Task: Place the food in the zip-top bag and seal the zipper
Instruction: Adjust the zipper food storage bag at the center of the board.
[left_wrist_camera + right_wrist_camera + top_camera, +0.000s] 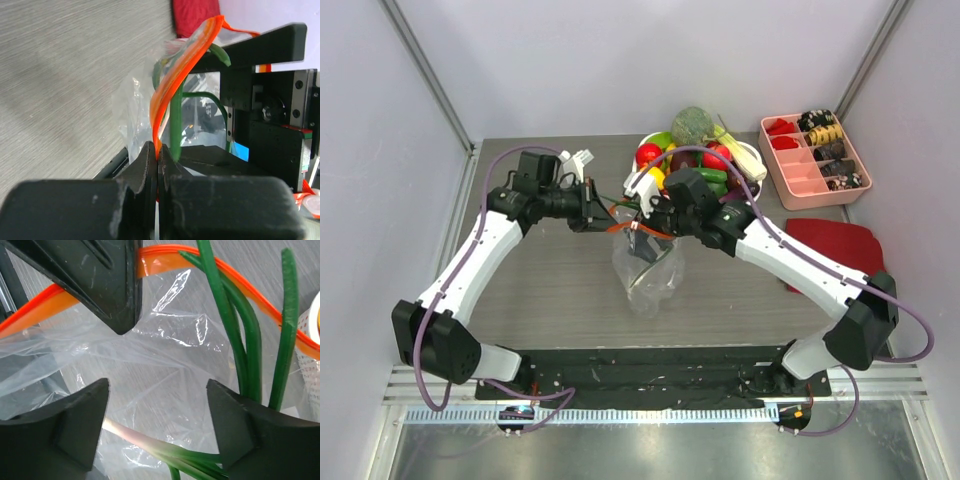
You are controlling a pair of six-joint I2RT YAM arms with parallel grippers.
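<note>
The clear zip-top bag hangs over the table's middle, held up by its orange-red zipper. My left gripper is shut on that zipper strip, which rises from its pinched jaws. My right gripper is open over the bag's mouth. A spring onion with a white-pink stem lies between its fingers, and its green leaves stick out over the zipper. The broccoli head, red fruit and dark cucumber sit in the bowl behind.
A white bowl of produce stands just behind the grippers. A pink divided tray with small pieces is at the back right. A dark red cloth lies under the right forearm. White walls close in both sides.
</note>
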